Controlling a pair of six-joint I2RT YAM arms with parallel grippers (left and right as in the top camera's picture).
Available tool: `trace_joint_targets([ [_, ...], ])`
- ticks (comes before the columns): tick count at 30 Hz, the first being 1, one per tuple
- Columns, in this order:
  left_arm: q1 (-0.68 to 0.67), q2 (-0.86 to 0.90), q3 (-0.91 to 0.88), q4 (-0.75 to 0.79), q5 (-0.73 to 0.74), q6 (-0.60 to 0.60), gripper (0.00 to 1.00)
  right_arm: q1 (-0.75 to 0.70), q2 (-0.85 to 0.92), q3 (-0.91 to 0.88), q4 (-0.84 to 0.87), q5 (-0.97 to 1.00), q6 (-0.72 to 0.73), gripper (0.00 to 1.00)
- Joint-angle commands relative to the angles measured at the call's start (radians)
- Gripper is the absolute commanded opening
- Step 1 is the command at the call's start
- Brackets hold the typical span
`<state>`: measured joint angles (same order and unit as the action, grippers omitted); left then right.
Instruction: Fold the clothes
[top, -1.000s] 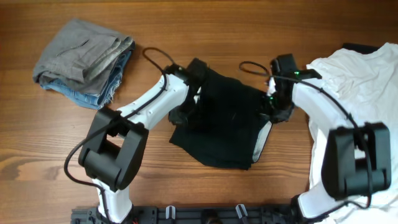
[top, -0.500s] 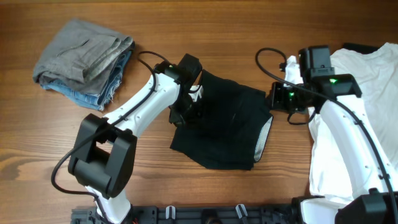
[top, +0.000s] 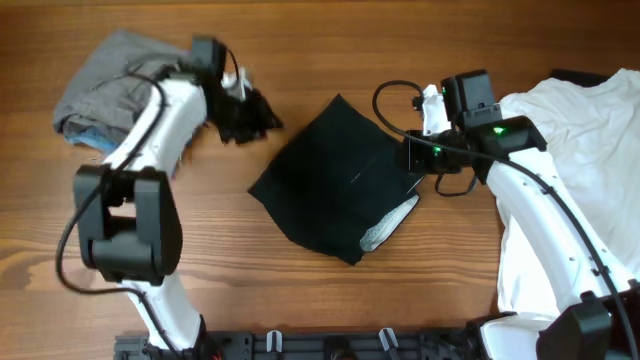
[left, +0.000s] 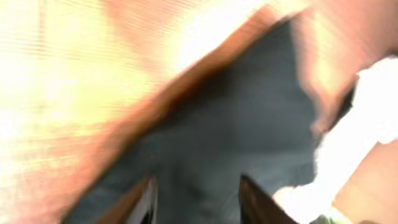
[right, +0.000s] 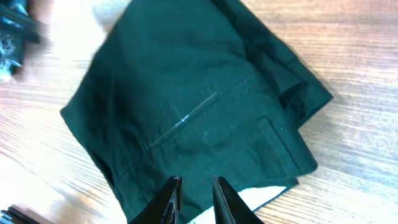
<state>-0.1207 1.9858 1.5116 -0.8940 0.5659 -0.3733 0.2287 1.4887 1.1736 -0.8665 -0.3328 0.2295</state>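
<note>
Left pincer (left: 198, 198) now off black garment (top: 335, 175), wide, empty; right pincer (right: 194, 196) narrow, empty.

Left arm (top: 160, 110), right arm (top: 540, 200): white links, black joints, black cables (green lights on right).

Overhead, I see soft, even light; left wrist view smears, overexposed; large plain black fabric piece (right: 199, 112) reads sharp.

Open table (top: 220, 250) left of black garment (top: 325, 180); white T-shirt (top: 580, 130) crowds right edge.
</note>
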Motion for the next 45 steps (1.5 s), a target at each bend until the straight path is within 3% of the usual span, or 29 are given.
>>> trace_joint_targets([
  [1,-0.024,-0.06,0.222,-0.346,0.035,0.17,0.53,0.003,0.013,0.009,-0.031,-0.004,0.006,0.26],
  [4,-0.094,-0.09,0.218,-0.627,-0.071,0.256,0.56,0.003,0.013,0.009,-0.057,-0.004,0.005,0.33],
  [7,-0.213,-0.12,0.117,-0.661,-0.107,0.224,0.59,0.003,0.013,0.009,-0.07,-0.005,0.005,0.35],
  [9,-0.275,-0.149,0.007,-0.543,-0.189,0.058,0.75,0.003,0.013,0.009,-0.072,-0.004,0.004,0.35],
  [10,-0.298,-0.154,-0.067,-0.467,-0.213,-0.043,0.87,0.003,0.013,0.009,-0.072,-0.004,-0.001,0.35],
  [12,-0.314,-0.154,-0.214,-0.326,-0.195,-0.164,1.0,0.003,0.013,0.009,-0.072,-0.004,-0.028,0.35],
  [15,-0.308,-0.154,-0.451,0.024,-0.007,-0.297,1.0,0.003,0.013,0.009,-0.069,-0.005,-0.046,0.36],
  [19,-0.309,-0.153,-0.587,0.34,-0.033,-0.432,1.0,0.003,0.018,-0.014,-0.044,-0.004,-0.046,0.36],
  [21,-0.309,-0.153,-0.615,0.404,-0.045,-0.477,1.0,0.003,0.035,-0.023,-0.029,-0.004,-0.046,0.36],
  [22,-0.309,-0.153,-0.626,0.437,-0.069,-0.502,0.97,0.003,0.052,-0.023,-0.019,-0.004,-0.043,0.36],
  [23,-0.309,-0.153,-0.628,0.46,-0.123,-0.51,0.86,0.003,0.08,-0.023,0.005,-0.003,-0.035,0.37],
  [24,-0.309,-0.153,-0.628,0.473,-0.168,-0.51,0.61,0.003,0.098,-0.023,0.026,-0.003,-0.022,0.37],
  [25,-0.308,-0.153,-0.628,0.48,-0.205,-0.509,0.43,0.003,0.131,-0.023,0.064,-0.001,-0.008,0.36],
  [26,-0.305,-0.153,-0.627,0.48,-0.229,-0.501,0.4,0.003,0.166,-0.023,0.097,-0.001,-0.007,0.37],
  [30,-0.264,-0.153,-0.627,0.52,-0.18,-0.473,0.81,0.003,0.376,-0.023,0.126,0.0,0.002,0.32],
  [35,-0.28,-0.151,-0.627,0.653,-0.028,-0.475,0.95,0.004,0.57,-0.023,0.122,-0.005,0.01,0.25],
  [40,-0.333,-0.018,-0.627,0.792,-0.034,-0.522,0.89,0.004,0.574,-0.023,0.122,-0.005,0.01,0.26],
  [45,-0.36,0.032,-0.627,0.872,-0.017,-0.46,0.47,0.004,0.574,-0.023,0.107,-0.014,0.014,0.25],
])
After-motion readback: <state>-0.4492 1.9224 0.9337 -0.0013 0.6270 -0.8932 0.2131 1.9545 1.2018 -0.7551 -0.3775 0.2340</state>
